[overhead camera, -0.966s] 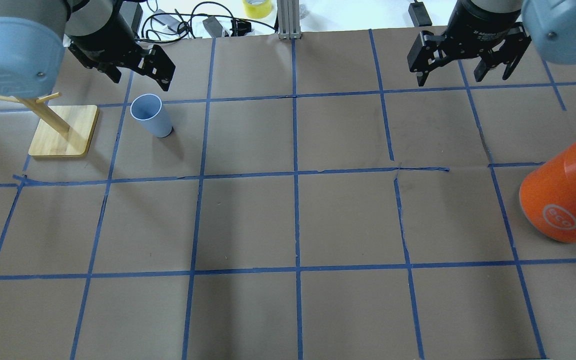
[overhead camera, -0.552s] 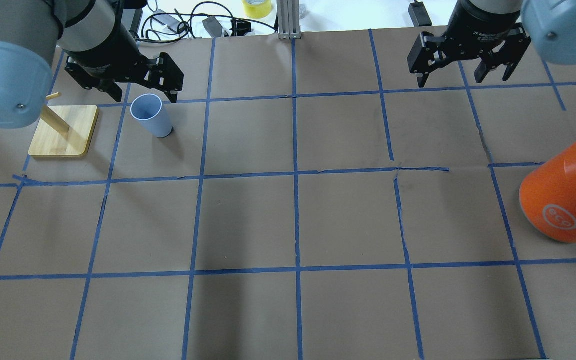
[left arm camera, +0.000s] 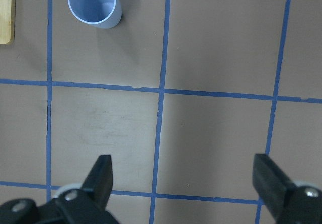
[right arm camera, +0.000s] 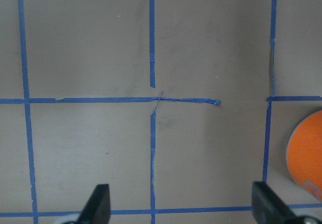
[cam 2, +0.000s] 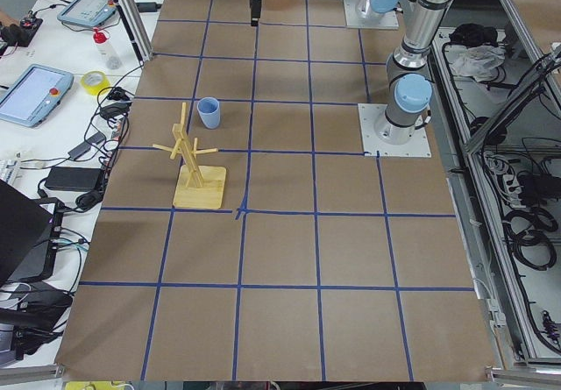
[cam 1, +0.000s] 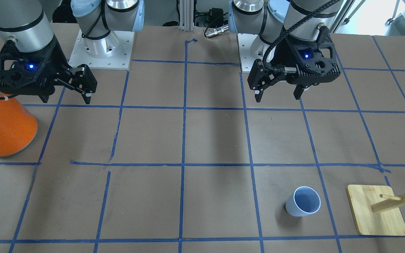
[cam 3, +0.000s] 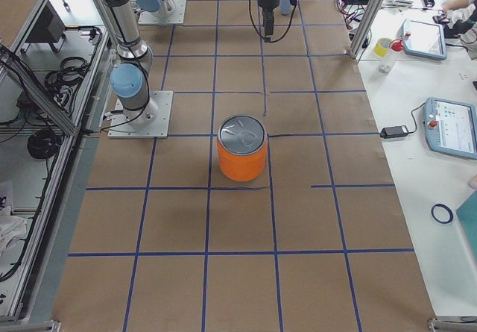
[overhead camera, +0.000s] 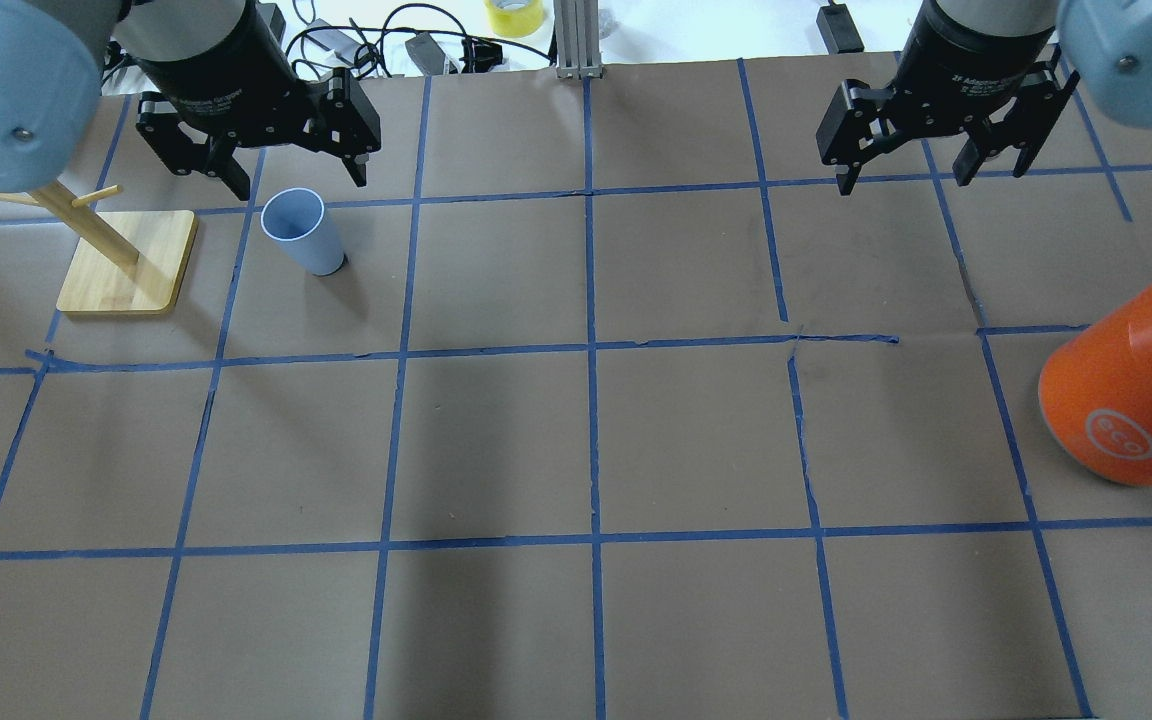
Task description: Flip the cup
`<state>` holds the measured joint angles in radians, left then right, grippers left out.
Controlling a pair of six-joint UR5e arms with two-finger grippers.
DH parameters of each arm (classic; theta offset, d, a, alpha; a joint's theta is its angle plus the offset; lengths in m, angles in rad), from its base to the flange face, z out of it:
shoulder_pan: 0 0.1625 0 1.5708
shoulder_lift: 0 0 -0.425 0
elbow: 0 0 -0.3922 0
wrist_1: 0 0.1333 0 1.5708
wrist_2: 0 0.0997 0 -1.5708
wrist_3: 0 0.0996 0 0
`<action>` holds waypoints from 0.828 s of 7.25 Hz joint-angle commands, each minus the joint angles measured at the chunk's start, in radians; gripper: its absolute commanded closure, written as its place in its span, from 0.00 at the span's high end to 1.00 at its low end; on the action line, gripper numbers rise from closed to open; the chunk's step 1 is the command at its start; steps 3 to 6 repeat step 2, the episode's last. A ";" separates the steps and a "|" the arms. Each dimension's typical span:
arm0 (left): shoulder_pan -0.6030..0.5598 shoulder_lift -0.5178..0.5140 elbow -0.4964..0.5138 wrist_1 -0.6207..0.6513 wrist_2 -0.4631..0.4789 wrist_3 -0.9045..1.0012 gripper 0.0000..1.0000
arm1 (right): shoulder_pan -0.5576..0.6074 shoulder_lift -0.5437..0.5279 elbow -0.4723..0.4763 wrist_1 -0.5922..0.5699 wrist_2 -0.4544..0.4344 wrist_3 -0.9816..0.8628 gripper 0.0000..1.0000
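Note:
The cup (overhead camera: 302, 232) is pale blue and stands upright with its rim up on the brown table, beside a wooden stand. It also shows in the front view (cam 1: 303, 202), the left side view (cam 2: 209, 111) and the top left of the left wrist view (left arm camera: 94, 3). My left gripper (overhead camera: 296, 175) is open and empty, and hangs high above the table, apart from the cup; it also shows in the front view (cam 1: 278, 96). My right gripper (overhead camera: 904, 180) is open and empty, high over the right half of the table.
A wooden peg stand (overhead camera: 126, 262) is just left of the cup, seen also in the front view (cam 1: 376, 211). A large orange can (overhead camera: 1126, 400) with a silver top stands on the right part of the table. Cables and a yellow tape roll (overhead camera: 514, 14) lie beyond the far edge.
My left gripper has swung from a tilted pose left of the cup to a squarer pose, in about the same place. The cup and the right gripper have barely moved.

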<state>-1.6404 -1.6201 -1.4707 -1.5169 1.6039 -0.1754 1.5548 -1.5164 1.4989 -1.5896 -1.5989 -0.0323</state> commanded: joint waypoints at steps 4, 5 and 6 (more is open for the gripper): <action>-0.001 0.016 -0.023 -0.005 -0.001 -0.004 1.00 | 0.002 -0.010 0.001 -0.003 0.037 -0.015 1.00; -0.001 0.016 -0.023 -0.005 -0.001 -0.004 1.00 | 0.002 -0.010 0.001 -0.003 0.037 -0.015 1.00; -0.001 0.016 -0.023 -0.005 -0.001 -0.004 1.00 | 0.002 -0.010 0.001 -0.003 0.037 -0.015 1.00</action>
